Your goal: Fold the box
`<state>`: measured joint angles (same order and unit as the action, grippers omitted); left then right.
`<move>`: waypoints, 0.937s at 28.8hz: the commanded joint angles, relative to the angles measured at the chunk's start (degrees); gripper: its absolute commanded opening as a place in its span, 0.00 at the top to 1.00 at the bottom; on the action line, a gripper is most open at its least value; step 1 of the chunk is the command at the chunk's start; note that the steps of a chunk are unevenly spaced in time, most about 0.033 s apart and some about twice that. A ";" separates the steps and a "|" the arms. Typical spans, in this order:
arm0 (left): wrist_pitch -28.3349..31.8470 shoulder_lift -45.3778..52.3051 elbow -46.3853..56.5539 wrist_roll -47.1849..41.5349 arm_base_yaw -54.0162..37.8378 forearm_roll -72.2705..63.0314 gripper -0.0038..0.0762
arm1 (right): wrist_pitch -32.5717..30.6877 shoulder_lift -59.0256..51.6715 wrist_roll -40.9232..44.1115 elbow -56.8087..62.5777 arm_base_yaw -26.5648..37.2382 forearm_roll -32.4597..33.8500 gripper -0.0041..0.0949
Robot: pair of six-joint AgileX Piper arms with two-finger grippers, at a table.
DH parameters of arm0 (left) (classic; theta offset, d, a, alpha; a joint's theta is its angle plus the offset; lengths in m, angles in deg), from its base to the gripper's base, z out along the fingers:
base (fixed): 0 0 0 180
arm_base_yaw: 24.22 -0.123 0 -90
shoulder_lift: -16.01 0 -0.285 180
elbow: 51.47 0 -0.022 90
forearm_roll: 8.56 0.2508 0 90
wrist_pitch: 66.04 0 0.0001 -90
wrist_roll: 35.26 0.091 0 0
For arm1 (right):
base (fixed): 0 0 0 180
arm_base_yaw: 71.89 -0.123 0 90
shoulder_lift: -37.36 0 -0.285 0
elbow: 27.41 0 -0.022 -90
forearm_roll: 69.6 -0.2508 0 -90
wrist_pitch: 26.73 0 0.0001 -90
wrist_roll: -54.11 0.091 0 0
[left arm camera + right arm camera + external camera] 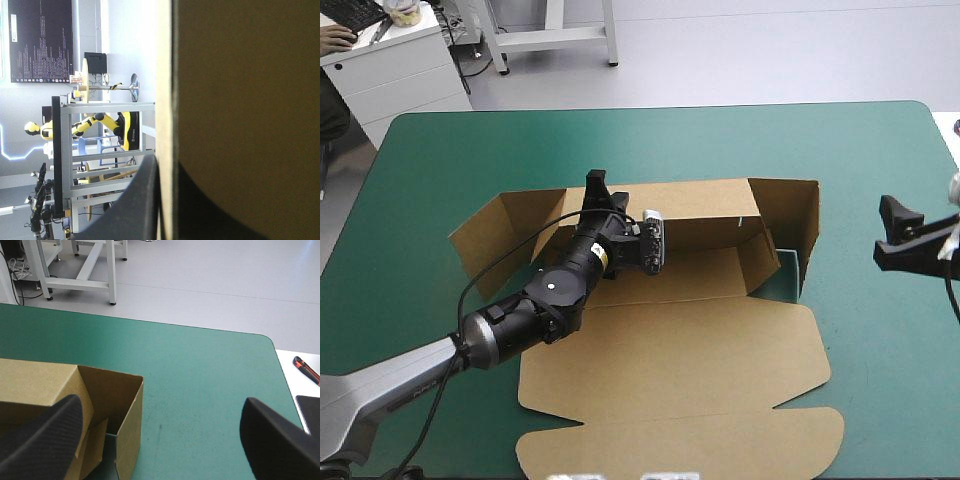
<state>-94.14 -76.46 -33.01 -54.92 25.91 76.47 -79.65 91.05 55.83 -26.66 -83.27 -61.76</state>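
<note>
Closest to me lies the flat lid of the box [670, 350], its tabbed front flap reaching toward the near edge of the worktop [620, 140] with its teal-green cover. The box is a brown board sheet sitting about mid-worktop. Its back wall is raised, its right end wall stands upright with a flap turned inward, its left end panel leans outward, and its floor and lid lie flat. Every face of the board I can see is plain brown.

My left hand [599, 196] is at the box's back wall, toward the left end, and is clamped on it. In the left wrist view the board's edge runs between the two black fingers, one on each face. The left arm [415, 392] has small lettering on its grey link, too small for me to read.

My right hand [882, 232] hangs right of the box and apart from it, its fingers spread wide with the cover and the box's right end wall showing between them.

Farther right of the box, on a white surface off the worktop, lies a slim orange-and-black tool [306, 369]. A dark flat object [309, 412] lies beside it. I can't tell what either is.
</note>
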 commanded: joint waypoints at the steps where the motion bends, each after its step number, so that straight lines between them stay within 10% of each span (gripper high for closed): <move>1: -1.22 1.98 -0.81 -2.04 0.16 0.24 0.96 | 2.53 5.98 0.48 -7.04 0.21 1.22 0.16; 27: -2.86 1.98 -0.81 -5.78 0.16 3.39 0.96 | -2.21 54.19 -0.41 -35.24 0.31 -2.28 0.16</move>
<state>-94.61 -76.46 -32.59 -59.34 25.91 79.09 -85.20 145.91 56.17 -59.77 -83.27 -64.33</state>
